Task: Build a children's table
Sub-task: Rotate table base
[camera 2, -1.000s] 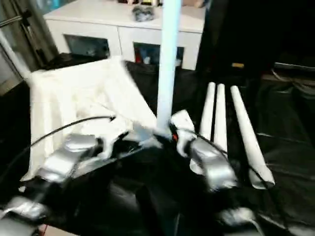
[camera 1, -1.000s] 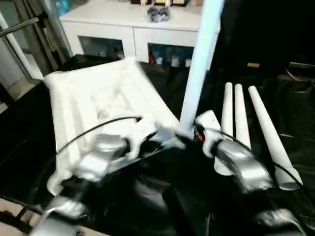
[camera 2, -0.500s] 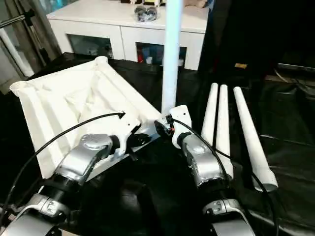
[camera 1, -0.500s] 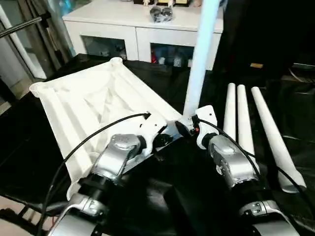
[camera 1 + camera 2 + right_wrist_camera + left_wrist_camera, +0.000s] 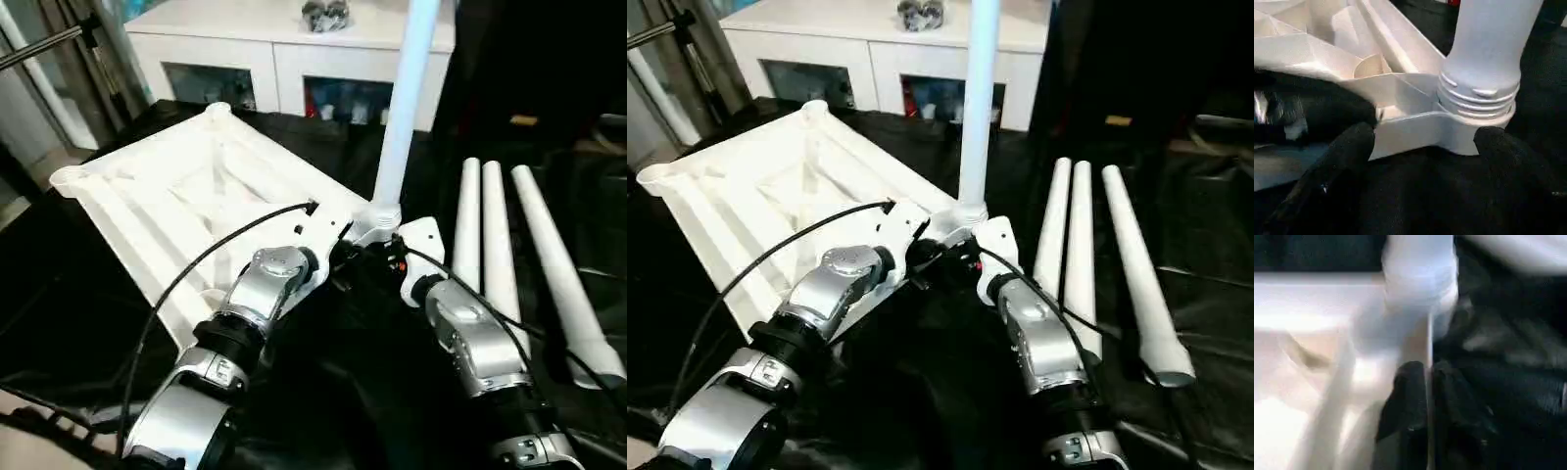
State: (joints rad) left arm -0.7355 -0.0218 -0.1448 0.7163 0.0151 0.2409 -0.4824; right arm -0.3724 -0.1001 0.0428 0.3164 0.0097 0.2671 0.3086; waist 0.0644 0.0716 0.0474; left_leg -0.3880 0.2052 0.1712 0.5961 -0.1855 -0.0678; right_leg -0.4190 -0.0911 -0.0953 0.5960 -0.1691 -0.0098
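Tabletop lies underside up on the black-draped bench, toward its left edge; one leg stands in the right corner socket. Three spare legs lie toward the right edge. Left claw pinches the tabletop's thin rim. Right claw gapes, empty, just before the socket. Plastic likely light, stiff, slick; grip legs mid-tube.

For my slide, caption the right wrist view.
Open right pincer faces the tabletop corner, where a leg stands partly threaded into its socket.
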